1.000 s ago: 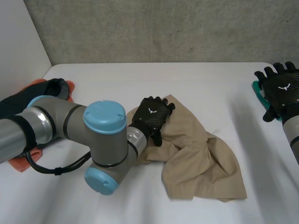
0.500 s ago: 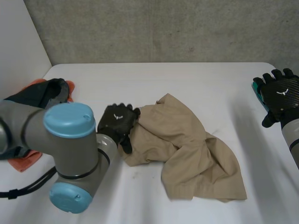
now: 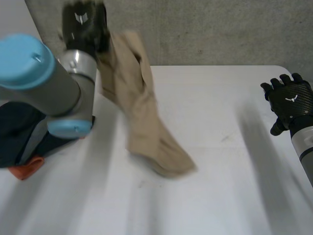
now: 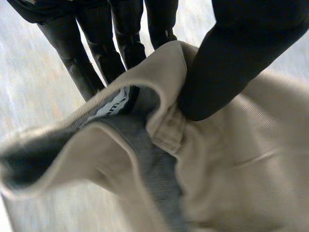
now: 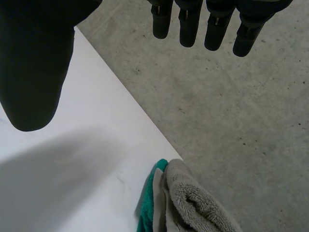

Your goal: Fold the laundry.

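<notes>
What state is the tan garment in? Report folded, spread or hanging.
Hanging, not folded: the left hand pinches its top edge high above the table, and the tan garment trails down to it.

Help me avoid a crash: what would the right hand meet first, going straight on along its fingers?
Probably nothing near: past the right hand's fingers lies bare concrete beyond the table. The grey and teal towels at the table's edge sit off that line, toward the palm, though depth is unclear.

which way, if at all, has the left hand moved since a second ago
Yes. The left hand has gone up and left from the middle of the table, now in front of the grey wall, lifting the tan garment with it.
</notes>
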Controlling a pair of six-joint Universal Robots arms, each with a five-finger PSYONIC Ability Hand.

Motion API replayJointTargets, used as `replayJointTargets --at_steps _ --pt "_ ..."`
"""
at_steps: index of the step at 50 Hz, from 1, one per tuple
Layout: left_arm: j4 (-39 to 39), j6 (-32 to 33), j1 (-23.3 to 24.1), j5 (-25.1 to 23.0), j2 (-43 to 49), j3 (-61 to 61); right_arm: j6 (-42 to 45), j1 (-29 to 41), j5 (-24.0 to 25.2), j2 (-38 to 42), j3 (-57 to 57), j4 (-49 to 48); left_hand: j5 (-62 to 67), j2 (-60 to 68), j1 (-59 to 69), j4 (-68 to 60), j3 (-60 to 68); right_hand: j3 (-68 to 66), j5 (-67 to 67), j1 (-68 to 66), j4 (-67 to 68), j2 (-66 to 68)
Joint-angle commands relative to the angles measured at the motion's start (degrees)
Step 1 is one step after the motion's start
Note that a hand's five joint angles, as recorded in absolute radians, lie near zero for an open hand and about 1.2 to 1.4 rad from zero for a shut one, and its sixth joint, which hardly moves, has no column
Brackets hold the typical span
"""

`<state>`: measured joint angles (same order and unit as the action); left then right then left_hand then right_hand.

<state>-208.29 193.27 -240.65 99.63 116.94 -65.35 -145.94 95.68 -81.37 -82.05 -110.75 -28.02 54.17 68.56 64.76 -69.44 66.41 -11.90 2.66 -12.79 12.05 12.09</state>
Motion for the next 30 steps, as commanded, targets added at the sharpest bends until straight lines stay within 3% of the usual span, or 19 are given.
replayJointTargets --at_steps 1,6,9,13,15,17,25,30 --pt "-1.07 -0.44 3.69 -14.18 1.09 3.30 -0.05 0.21 -0.02 -0.21 -0.17 0.25 15.83 11.44 15.24 -10.56 13.59 1.90 -2.66 2.79 -2.05 -2.09" --pt "1.81 -0.18 11.06 -26.56 9.86 1.90 0.04 -0.32 -0.02 -0.30 0.00 0.16 15.83 11.44 15.24 -10.56 13.59 1.90 -2.66 2.79 -2.05 -2.09" --pt "6.64 0.00 13.45 -29.39 14.69 1.54 0.04 -0.41 -0.02 -0.39 0.09 0.16 15.83 11.44 15.24 -10.56 13.59 1.90 -2.66 2.79 -2.05 -2.09" --pt "14.72 0.26 15.38 -30.01 19.80 1.19 -0.05 -0.49 -0.02 -0.74 0.44 0.07 13.69 9.30 13.10 -8.42 11.45 1.90 -2.66 2.79 -2.05 -2.09" --pt "17.38 0.79 16.79 -30.28 20.78 0.84 -0.05 -0.49 0.07 -0.74 0.79 0.07 -8.10 -12.49 -8.69 13.37 -10.34 1.90 -2.66 2.79 -2.05 -2.09" --pt "20.09 2.80 19.15 -30.11 20.78 0.05 -0.05 -0.49 0.07 -0.74 0.88 0.07 -41.48 -45.87 -42.07 46.75 -43.72 1.90 -2.66 2.79 -2.05 -2.09" --pt "20.11 5.80 18.64 -28.00 9.01 -2.76 0.04 -0.06 -0.01 -0.74 1.50 0.16 -43.69 -48.08 -44.28 48.96 -45.93 1.90 -2.66 2.79 -2.05 -2.09" --pt "17.65 5.80 15.48 -22.47 2.51 -5.22 0.04 0.73 -0.54 -0.65 3.25 2.78 -43.69 -48.08 -44.28 48.96 -45.93 1.90 -2.66 2.79 -2.05 -2.09"
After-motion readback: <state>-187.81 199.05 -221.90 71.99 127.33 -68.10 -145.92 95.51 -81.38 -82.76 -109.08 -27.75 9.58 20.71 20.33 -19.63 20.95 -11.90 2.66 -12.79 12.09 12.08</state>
